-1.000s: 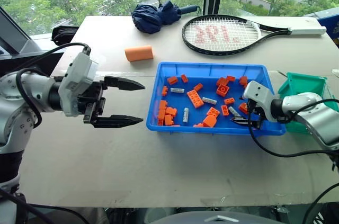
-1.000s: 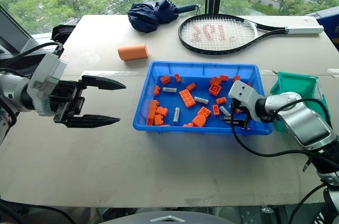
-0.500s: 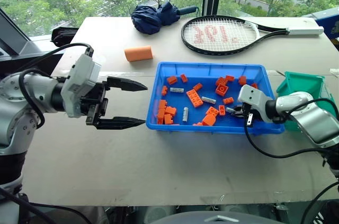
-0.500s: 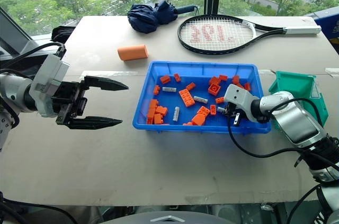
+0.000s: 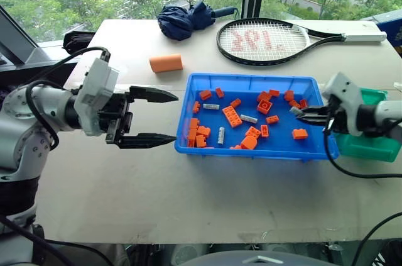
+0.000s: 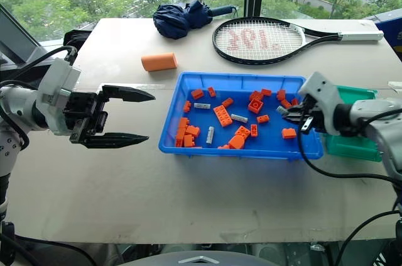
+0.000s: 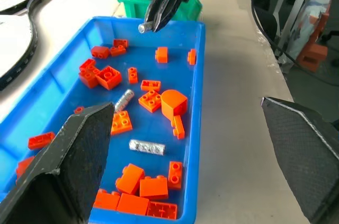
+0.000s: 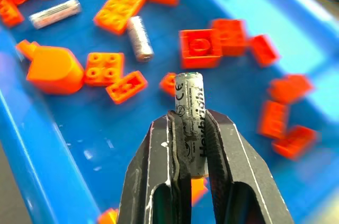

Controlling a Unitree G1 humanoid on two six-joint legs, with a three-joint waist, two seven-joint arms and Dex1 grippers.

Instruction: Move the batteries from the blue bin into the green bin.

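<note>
Since the earlier frame the right gripper (image 5: 300, 112) had come up out of the blue bin (image 5: 251, 150) toward its right end, its fingers going from apart to clamped on one battery (image 5: 296, 111); left arm barely shifted

Left eye view: right gripper hung over the bin's right end, just short of the green bin (image 5: 372, 143), which sat touching or just beside the blue rim, partly hidden by the arm. Three more batteries lay among the orange bricks (image 5: 230, 116): one near the far left (image 5: 211, 107), one mid (image 5: 249, 119), one nearer the front (image 5: 220, 135). Left gripper (image 5: 164, 117) hovered over the tabletop (image 5: 188, 197) just left of the bin, fingers wide apart, empty. Orange cylinder (image 5: 166, 63), umbrella (image 5: 186, 18) and racket (image 5: 264, 41) sat well back

Left wrist view: own fingers (image 7: 74, 160) spread wide, nothing between them; right gripper seen across the bin with the battery tip poking out

Right wrist view: battery (image 8: 192, 107) pinched at its lower half between both fingers (image 8: 159, 181), top end standing free above the bricks

Handling judgement: small, rigid, light metal cylinder, smooth jacket so likely slippery and prone to roll or pivot in a pinch; best taken across the middle of its length, fingers square to the axis. Present hold looked low on the body, so a swing could tilt it
</note>
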